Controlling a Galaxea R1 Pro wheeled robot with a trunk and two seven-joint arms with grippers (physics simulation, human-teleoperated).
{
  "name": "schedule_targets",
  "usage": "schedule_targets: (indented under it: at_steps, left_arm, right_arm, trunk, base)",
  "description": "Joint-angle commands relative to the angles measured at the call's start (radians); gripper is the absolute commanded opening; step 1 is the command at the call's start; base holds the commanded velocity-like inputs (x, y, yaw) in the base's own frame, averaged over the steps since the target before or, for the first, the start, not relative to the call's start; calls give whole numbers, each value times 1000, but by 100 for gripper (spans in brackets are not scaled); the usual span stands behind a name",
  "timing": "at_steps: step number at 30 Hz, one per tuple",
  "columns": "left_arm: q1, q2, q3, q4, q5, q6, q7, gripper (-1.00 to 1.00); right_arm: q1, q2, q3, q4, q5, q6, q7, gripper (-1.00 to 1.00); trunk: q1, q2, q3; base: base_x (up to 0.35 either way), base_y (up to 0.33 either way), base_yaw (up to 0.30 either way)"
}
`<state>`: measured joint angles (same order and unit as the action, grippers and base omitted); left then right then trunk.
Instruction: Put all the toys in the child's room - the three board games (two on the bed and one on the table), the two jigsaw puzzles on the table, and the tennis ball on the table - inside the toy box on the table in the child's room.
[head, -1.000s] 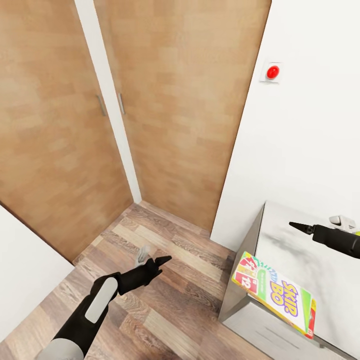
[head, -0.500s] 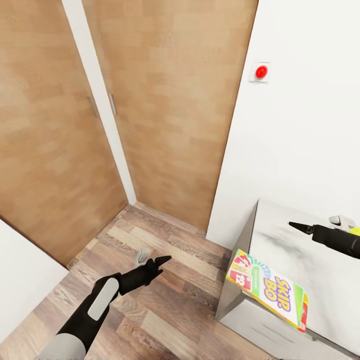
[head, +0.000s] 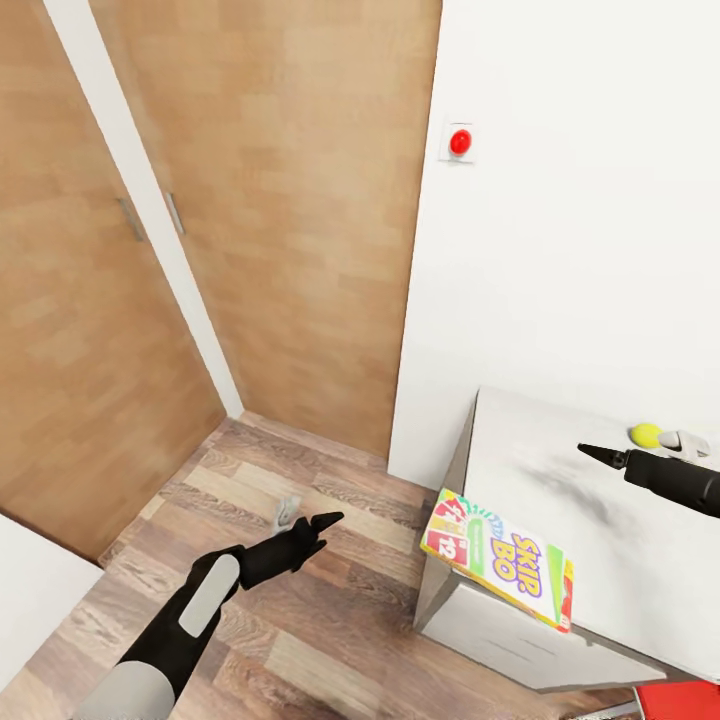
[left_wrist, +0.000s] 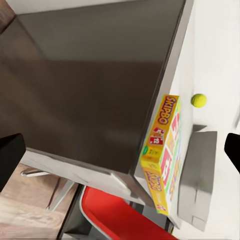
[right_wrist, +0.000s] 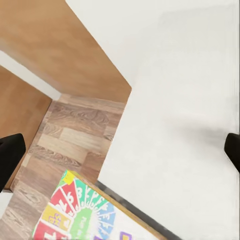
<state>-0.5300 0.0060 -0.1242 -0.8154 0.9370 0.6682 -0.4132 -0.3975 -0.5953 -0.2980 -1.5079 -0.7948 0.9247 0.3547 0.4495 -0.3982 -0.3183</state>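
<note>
The Skip-Bo board game (head: 498, 571) lies flat on the table (head: 620, 560), its edge overhanging the near corner, and the tennis ball (head: 645, 435) rests farther back. The box is probably light and stiff, so the overhanging edge is a good place to pinch it. Both the left gripper (head: 312, 522) and the right gripper (head: 598, 455) are empty, fingers apart. The toy box is in view.
</note>
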Motion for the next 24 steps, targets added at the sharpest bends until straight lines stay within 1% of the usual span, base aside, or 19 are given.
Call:
schedule_targets:
  at_steps: [1, 6, 13, 18, 24]
  left_arm:
    - [-2, 0, -1, 1, 3, 3, 0, 100]
    - [-3, -2, -1, 3, 2, 3, 1, 100]
    - [-5, -4, -2, 5, 3, 1, 0, 100]
    - [-5, -5, -2, 6, 3, 0, -1, 100]
    - [-6, -6, -2, 10, 3, -1, -3, 100]
  right_arm:
    - [-1, 0, -1, 0, 6, 5, 7, 100]
    - [-1, -1, -1, -1, 6, 5, 7, 100]
    - [-1, 0, -1, -1, 6, 4, 7, 100]
    - [-1, 0, -1, -5, 7, 4, 7, 100]
    - [-1, -1, -1, -11, 6, 5, 8, 100]
  trunk:
    - [1, -2, -2]
    - [1, -2, -2]
    - [1, -2, -2]
    - [1, -2, -2]
    - [1, -2, -2]
  base:
    - [0, 0, -139]
    - [0, 0, -100]
    - [0, 35, -44]
    - [0, 163, -19]
    - [1, 253, -9]
